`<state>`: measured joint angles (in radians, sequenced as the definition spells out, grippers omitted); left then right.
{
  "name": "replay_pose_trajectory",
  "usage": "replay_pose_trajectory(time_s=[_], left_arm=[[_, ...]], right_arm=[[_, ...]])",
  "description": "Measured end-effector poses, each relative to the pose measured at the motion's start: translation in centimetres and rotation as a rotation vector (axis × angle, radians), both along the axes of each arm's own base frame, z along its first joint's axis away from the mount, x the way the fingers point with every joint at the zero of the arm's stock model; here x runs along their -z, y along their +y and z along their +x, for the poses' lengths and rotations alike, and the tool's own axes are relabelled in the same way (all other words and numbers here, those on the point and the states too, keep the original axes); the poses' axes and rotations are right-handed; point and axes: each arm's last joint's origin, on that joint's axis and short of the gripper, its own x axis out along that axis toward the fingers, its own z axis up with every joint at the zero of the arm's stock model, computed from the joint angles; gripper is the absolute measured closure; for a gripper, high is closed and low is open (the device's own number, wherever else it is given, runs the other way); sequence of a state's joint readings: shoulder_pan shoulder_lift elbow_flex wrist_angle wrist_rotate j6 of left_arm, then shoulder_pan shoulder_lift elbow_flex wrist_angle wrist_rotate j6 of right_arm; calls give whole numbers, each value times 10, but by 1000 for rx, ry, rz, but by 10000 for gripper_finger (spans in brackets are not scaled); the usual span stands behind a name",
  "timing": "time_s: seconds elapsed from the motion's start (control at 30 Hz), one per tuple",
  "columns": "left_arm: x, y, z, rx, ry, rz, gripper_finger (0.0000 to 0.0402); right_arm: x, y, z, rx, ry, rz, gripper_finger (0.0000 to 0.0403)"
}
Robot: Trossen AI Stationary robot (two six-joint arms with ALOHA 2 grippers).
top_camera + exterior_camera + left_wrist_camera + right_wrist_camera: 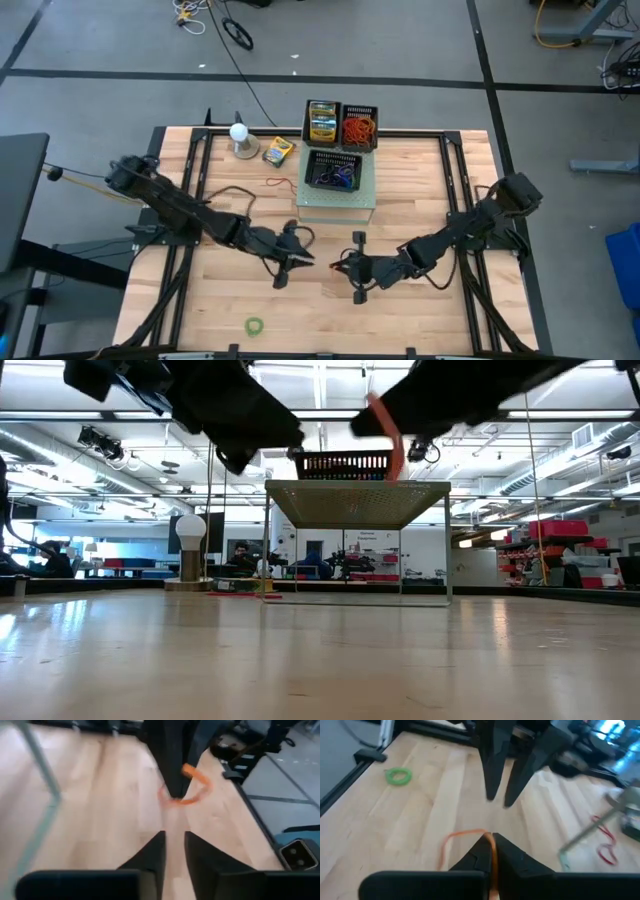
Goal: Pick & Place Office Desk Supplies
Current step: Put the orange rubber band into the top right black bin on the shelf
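Our right claw [492,851] pinches shut on the floppy, light orange rubber band [457,837]; our left claw [174,851], just across, stands slightly open, empty.

You see a pale wooden table [420,180] with a smooth, slightly glossy finish, and matt black plastic-looking fingers [515,857].

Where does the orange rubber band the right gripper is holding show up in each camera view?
High view: orange rubber band at the right gripper, lower middle.
Low view: hanging upper middle.
Left wrist view: upper middle.
Right wrist view: bottom middle.
Shared landmark: the left gripper facing it.
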<state>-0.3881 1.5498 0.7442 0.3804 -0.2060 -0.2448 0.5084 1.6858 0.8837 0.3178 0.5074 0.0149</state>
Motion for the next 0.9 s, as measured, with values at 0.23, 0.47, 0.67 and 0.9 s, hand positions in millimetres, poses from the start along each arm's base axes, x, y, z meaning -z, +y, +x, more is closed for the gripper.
replay_pose_trajectory(time_s=[0.23,0.47,0.67,0.9], left_arm=[[-7,23,-36,-105,-128,40,293],[12,51,-75,-293,-303,-1,304],[22,69,-93,-379,-394,24,308],[23,79,-93,-426,-395,57,308]], right_arm=[[-39,-1,-27,108,-55,7,396],[-108,-40,-45,277,-50,-15,398],[-160,-135,-42,590,8,-53,400],[-156,-269,-41,760,73,81,399]])
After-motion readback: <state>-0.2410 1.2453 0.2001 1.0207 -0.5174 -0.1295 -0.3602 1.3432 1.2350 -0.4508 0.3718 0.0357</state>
